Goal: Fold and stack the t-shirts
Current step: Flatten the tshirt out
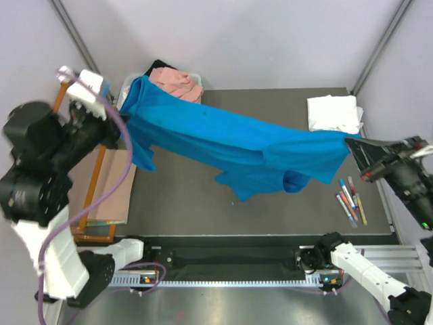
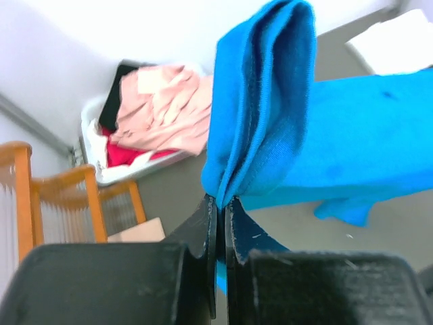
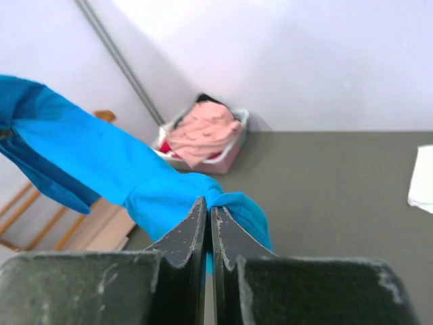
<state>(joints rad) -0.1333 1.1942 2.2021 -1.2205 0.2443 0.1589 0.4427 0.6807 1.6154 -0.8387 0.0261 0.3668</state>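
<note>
Blue tee [image 1: 230, 142] hangs stretched above the table [image 1: 183, 203]: your left gripper [image 2: 218, 206] and right gripper [image 3: 208, 210] are each clamped tight on an opposite end, evidently to spread it flat for folding.

I see a white tub [image 3: 229, 157] at the table's [image 1: 183, 196] far-left corner, a wooden rack [image 1: 90, 196] at its left edge, and markers [image 1: 348, 200] at the right.

The left arm [image 1: 40, 156] rises from its base at the near left corner and bends toward the far left, wrist held high. The left gripper [image 1: 120, 133] has its jaws pressed together on one end of the blue t-shirt [image 1: 237, 139]. The right arm [image 1: 399, 176] reaches out to the right side, wrist also raised. The right gripper [image 1: 352, 143] points inward, jaws pinched tight on the shirt's other end.
</note>
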